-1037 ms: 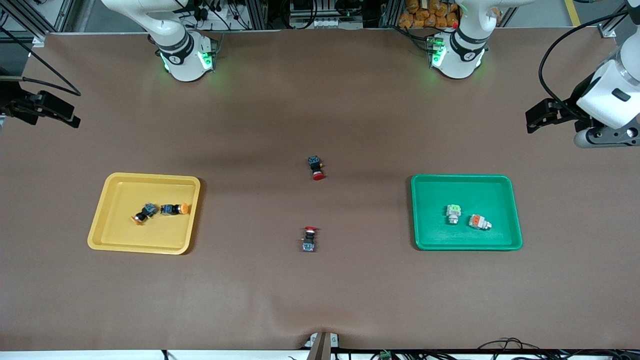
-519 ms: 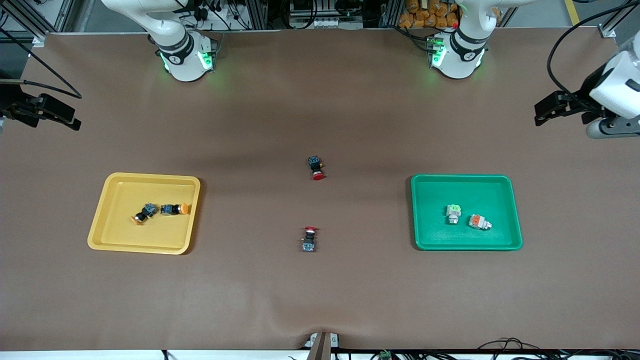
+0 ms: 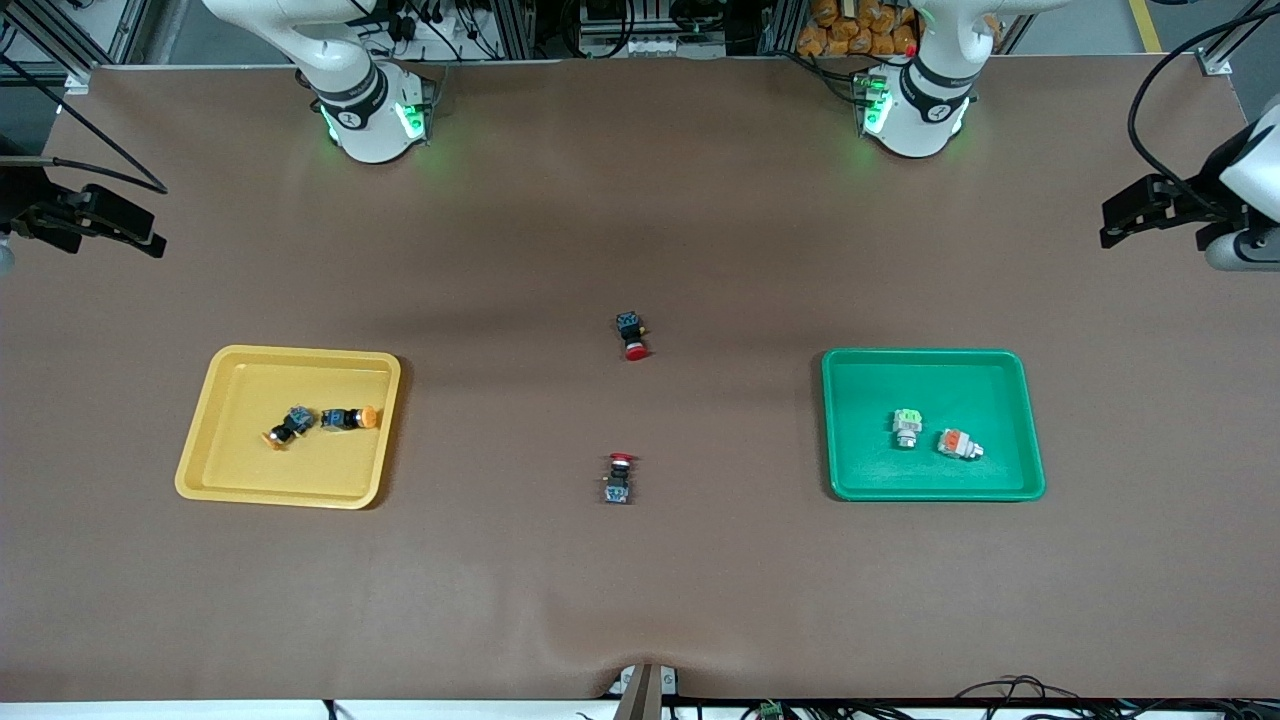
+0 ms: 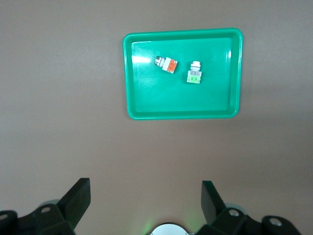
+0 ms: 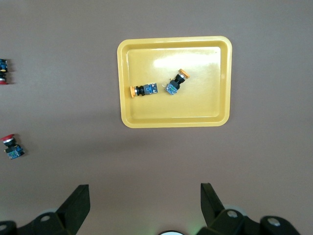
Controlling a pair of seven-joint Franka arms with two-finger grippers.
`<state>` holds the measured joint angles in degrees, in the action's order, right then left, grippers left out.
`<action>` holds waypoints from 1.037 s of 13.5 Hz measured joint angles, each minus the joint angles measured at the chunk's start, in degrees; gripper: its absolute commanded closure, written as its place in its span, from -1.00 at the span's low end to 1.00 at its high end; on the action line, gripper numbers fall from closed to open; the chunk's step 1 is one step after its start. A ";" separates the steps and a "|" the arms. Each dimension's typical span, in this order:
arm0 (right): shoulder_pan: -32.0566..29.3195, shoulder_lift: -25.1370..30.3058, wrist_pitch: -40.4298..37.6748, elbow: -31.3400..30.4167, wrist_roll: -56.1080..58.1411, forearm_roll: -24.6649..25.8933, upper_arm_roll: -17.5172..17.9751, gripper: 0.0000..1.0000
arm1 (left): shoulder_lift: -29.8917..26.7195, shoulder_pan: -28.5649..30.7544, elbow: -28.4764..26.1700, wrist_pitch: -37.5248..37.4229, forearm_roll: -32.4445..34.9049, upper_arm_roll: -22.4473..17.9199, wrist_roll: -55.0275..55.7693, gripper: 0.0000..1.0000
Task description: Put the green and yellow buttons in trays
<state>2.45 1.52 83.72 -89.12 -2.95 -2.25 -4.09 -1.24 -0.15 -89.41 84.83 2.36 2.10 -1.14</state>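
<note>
With both yellow-capped switches (image 3: pixel 322 422) in the yellow tray (image 3: pixel 230 370) and both grey ones (image 3: pixel 935 435) in the green tray (image 3: pixel 850 380), I park my left gripper (image 4: pixel 145 200) and right gripper (image 5: pixel 145 200) high, jaws apart, empty, sparing the red-capped switches (image 3: pixel 632 336) between the trays.

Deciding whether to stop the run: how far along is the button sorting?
Looks done. Both orange-capped switches lie in the yellow tray, both grey switches in the green tray. Left gripper and right gripper are open, empty, at the table's ends. Only the red-capped switches remain on the table.
</note>
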 measured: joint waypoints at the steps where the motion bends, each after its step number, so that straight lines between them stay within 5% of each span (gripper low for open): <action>1: 0.10 0.00 -0.02 -0.01 0.10 -0.01 0.02 -1.00 | -0.10 -0.01 0.00 -0.02 0.00 -0.03 -0.01 -1.00; 14: 1.26 -0.45 -0.70 -0.89 0.29 -0.10 0.34 -1.00 | -0.26 -0.94 0.28 -0.04 -0.01 0.06 0.10 -1.00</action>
<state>3.71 1.07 83.02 -90.01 -2.66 -2.35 -3.76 -1.50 -1.09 -89.13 84.78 2.35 2.17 -1.03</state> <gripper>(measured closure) 0.000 0.000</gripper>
